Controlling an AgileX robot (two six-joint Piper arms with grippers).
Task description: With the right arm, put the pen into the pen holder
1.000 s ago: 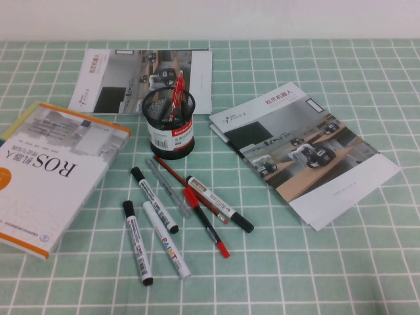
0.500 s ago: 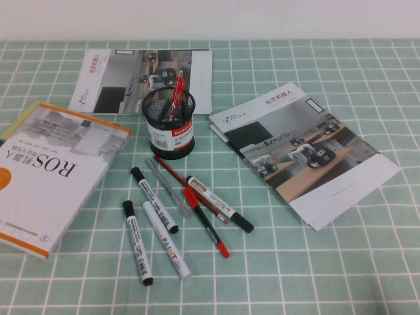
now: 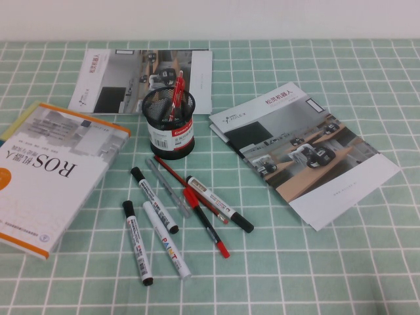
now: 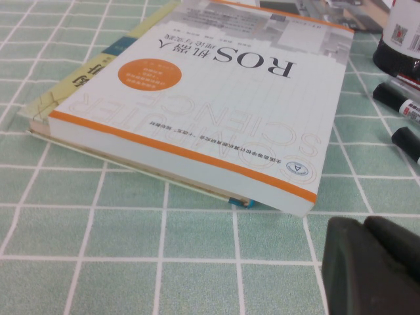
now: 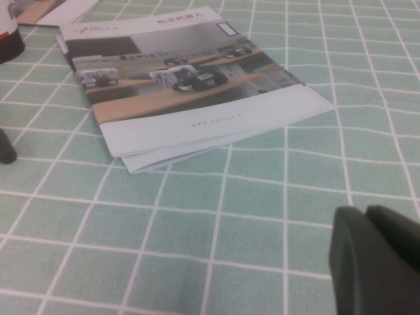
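High view: pen upright inside pen holder. Right gripper fingers clenched, empty, near brochure. Left gripper beside book, fingers clenched.

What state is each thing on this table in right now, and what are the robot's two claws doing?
pen: standing tilted inside the holder.
pen holder: upright on the tablecloth.
ROS book: closed, lying flat.
right gripper: shut, empty, low over the cloth near a brochure.
left gripper: shut, empty, beside the book.

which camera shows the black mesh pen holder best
The high view: the black wire-mesh pen holder stands whole, with a red click pen in it. The left wrist and right wrist views catch only its base at a frame edge.
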